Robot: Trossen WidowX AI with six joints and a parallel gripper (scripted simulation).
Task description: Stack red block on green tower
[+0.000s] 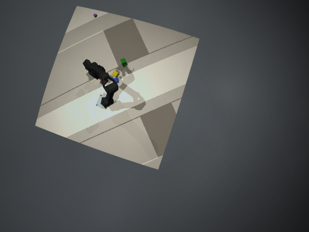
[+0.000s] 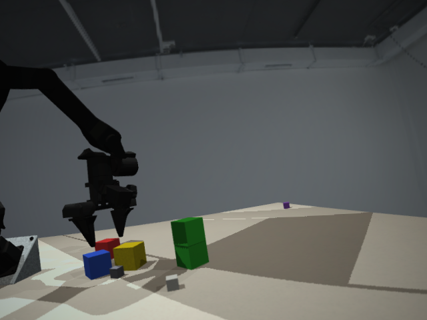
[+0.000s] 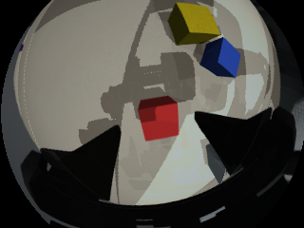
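Note:
The red block (image 2: 107, 245) (image 3: 160, 118) (image 1: 100, 79) lies on the table, behind the blue and yellow blocks in the exterior view. My gripper (image 2: 105, 231) (image 3: 158, 122) is open and empty, hanging just above the red block with its fingertips on either side of it. The green tower (image 2: 189, 242) (image 1: 123, 62) is two green blocks stacked upright, to the right of the block cluster.
A yellow block (image 2: 129, 255) (image 3: 194, 22) (image 1: 115, 73) and a blue block (image 2: 97, 263) (image 3: 220, 57) (image 1: 115, 79) sit close to the red one. A small dark cube (image 2: 117, 271), a small grey cube (image 2: 171, 283) and a far purple cube (image 2: 286, 205) (image 1: 94, 15) lie around. The arm base (image 2: 21, 258) is at left.

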